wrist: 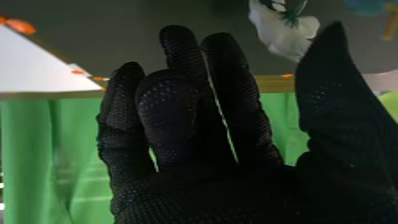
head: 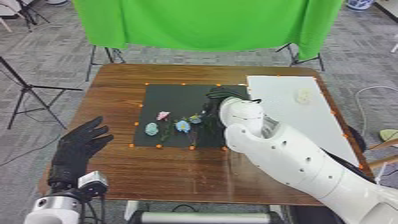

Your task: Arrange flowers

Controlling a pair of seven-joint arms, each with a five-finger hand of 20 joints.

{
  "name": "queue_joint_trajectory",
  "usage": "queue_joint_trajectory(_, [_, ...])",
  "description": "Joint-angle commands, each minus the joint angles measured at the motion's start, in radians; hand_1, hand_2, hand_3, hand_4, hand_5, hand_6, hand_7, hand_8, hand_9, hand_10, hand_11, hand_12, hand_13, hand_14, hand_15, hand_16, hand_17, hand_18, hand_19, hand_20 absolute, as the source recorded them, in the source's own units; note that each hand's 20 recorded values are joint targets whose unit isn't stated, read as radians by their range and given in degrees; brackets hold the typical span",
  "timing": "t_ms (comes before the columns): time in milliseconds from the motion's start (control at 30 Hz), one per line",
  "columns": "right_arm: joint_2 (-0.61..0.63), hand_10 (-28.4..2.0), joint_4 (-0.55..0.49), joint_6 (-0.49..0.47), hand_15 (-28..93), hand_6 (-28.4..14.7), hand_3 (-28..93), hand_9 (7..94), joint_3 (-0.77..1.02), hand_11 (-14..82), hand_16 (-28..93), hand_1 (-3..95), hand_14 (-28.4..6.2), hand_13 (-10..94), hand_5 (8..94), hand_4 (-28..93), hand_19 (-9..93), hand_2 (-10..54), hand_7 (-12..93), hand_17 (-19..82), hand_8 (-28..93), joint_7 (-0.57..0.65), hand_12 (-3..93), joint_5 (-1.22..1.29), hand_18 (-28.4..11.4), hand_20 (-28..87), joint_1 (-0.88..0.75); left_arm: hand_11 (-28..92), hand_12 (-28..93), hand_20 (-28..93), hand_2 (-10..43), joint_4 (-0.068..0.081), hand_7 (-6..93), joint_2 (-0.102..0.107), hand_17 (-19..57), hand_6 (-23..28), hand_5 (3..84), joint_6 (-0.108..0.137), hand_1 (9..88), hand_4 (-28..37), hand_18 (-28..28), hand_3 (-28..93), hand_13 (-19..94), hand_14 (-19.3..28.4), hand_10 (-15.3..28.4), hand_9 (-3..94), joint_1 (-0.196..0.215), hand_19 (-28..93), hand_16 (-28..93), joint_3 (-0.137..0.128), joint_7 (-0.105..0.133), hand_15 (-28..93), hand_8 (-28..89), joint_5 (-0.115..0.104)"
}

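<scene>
In the head view, the right hand (head: 213, 109) is at the middle of the frame, above the right part of the dark mat (head: 164, 95); its white arm (head: 289, 160) comes in from the lower right corner; its fingers are partly closed, and the right wrist view shows a gap between them and the thumb.

Near the thumb's tip in the right wrist view is a white flower (wrist: 280, 37) with some green at its base, the dark mat behind it; whether the thumb touches it I cannot tell.

The other flowers lie on the dark mat, left of the right hand in the head view; a pink flower (head: 163, 115) is the uppermost, just left of the frame's middle; a teal flower (head: 151, 129) is below it and slightly to the left; a blue flower (head: 183, 126) is to the right of the teal one, and a pale blue flower (head: 195, 119) is just beside it, up and to the right.

The left hand (head: 75, 147) is at the lower left of the frame, near the left edge of the brown surface (head: 178, 172); its fingers are straight and relaxed, holding nothing.

On the right of the frame a white board (head: 293, 125) lies on the surface, beside the dark mat, with a pale thing (head: 304, 96) on its upper part; orange dots (head: 193, 148) line the mat and board; a green cloth (head: 204, 25) hangs at the top.
</scene>
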Motion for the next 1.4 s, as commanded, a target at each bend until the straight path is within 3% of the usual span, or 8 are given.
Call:
queue_joint_trajectory(33, [-0.016,-22.8,-0.018,0.009,87,-8.2,88,61.2,0.028,31.9,8,19.7,-13.0,67,63.5,-26,93,4.1,17,26,-13,-0.003,15.5,0.013,-26.9,21,-0.008,31,8,-7,6.8,-0.005,13.3,-0.004,-7.0,12.3,41.5,0.006,25.9,-17.7,24.3,82,28,26.6,20.1,36.1,0.018,68,-12,0.006,0.000,58,-9,0.001])
queue_joint_trajectory(300, [0.004,-23.9,-0.008,0.040,87,-8.9,87,61.4,0.009,30.1,8,14.9,-14.3,66,64.0,-25,93,9.2,16,25,-13,0.021,15.6,0.023,-27.5,21,0.009,31,8,-7,6.9,-0.005,13.2,-0.006,-7.1,12.5,41.5,0.007,26.0,-17.8,24.3,82,29,26.9,20.2,36.3,0.020,68,-12,0.007,-0.001,58,-9,0.000])
queue_joint_trajectory(467, [0.015,-23.7,-0.006,0.040,87,-8.4,87,61.8,0.015,30.2,8,14.8,-14.1,66,63.7,-25,93,9.8,17,25,-12,-0.005,15.7,0.011,-27.5,21,0.013,31,8,-7,7.0,-0.003,13.2,0.001,-7.0,12.5,41.5,0.023,26.1,-17.8,24.4,81,29,26.9,20.4,36.4,0.030,68,-12,0.015,0.020,58,-9,-0.009])
queue_joint_trajectory(533, [0.048,-23.4,-0.003,0.087,87,-7.9,87,61.9,-0.011,30.4,8,14.9,-14.1,67,63.6,-25,93,9.6,18,26,-12,-0.015,15.8,0.000,-27.5,21,0.034,31,8,-7,7.0,-0.001,13.1,0.005,-7.0,12.6,41.6,0.032,26.1,-17.8,24.5,81,29,27.0,20.5,36.5,0.027,68,-12,0.022,0.027,58,-9,-0.018])
queue_joint_trajectory(567, [0.077,-23.3,-0.003,0.117,87,-7.8,87,61.9,-0.042,30.4,8,14.9,-13.9,67,63.5,-25,93,9.6,18,26,-12,-0.010,15.8,0.026,-27.5,21,0.060,31,8,-7,7.1,-0.001,13.1,0.004,-7.0,12.6,41.6,0.025,26.2,-17.8,24.5,81,29,27.0,20.4,36.5,0.026,68,-12,0.019,0.030,58,-9,-0.014])
queue_joint_trajectory(700, [0.156,-22.7,0.019,0.144,87,-7.2,87,61.7,-0.055,28.8,8,14.8,-13.9,67,63.4,-24,93,9.6,19,26,-13,-0.005,15.1,0.025,-27.3,21,0.095,31,8,-7,7.2,-0.002,13.1,0.017,-7.1,12.6,41.6,0.033,26.1,-17.8,24.5,81,29,27.0,20.5,36.5,0.023,68,-12,0.022,0.045,58,-9,-0.020])
queue_joint_trajectory(1033, [0.366,-21.7,0.068,0.224,86,-6.9,88,56.1,-0.099,22.6,8,19.0,-12.7,67,56.2,-24,92,3.9,20,26,-14,0.003,14.0,0.104,-25.5,19,0.198,31,8,-7,7.3,-0.007,13.2,0.029,-7.1,12.6,41.6,0.031,26.1,-17.7,24.5,81,29,27.0,20.4,36.5,0.025,68,-12,0.021,0.055,58,-9,-0.018])
queue_joint_trajectory(1400, [0.427,-20.9,0.168,0.230,87,-7.0,90,48.4,-0.094,18.2,7,21.5,-11.0,66,47.8,-26,92,-0.4,20,26,-14,0.022,13.4,0.147,-24.0,15,0.233,31,8,-8,7.3,-0.004,13.2,0.030,-7.1,12.5,41.6,0.027,26.0,-17.8,24.5,81,29,27.1,20.4,36.5,0.013,68,-12,0.035,0.058,58,-9,-0.018])
